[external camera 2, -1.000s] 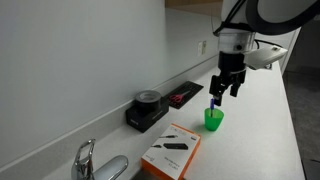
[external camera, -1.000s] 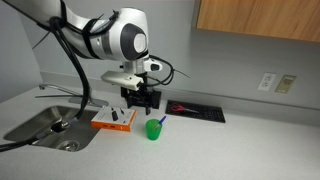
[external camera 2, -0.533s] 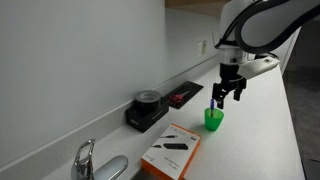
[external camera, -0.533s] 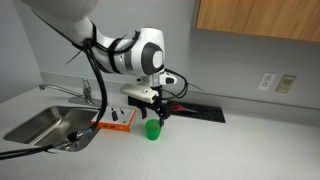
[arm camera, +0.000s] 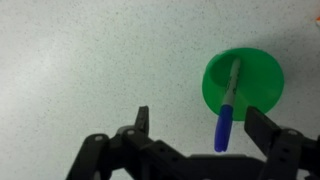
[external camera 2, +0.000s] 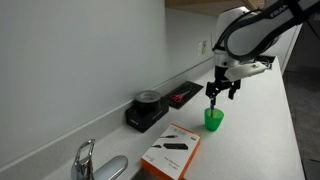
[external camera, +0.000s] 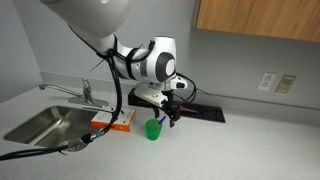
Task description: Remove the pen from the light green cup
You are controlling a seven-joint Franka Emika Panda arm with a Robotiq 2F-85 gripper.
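Centring the pincer (arm camera: 200, 118), spread apart, on the pen (arm camera: 228, 108) at frame right matters; it seemingly leans in the light green cup (arm camera: 258, 85); close gently, lift straight.

One green cup (arm camera: 256, 86), one pen (arm camera: 226, 120), one orange box (external camera 2: 170, 152)

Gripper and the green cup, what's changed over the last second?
The gripper has travelled sideways, away from the orange box, to hover just above the light green cup. Its jaws are open, and the wrist view shows the pen between them, not yet gripped. The pen is still in the cup. The cup, the box and the black tray have not moved.
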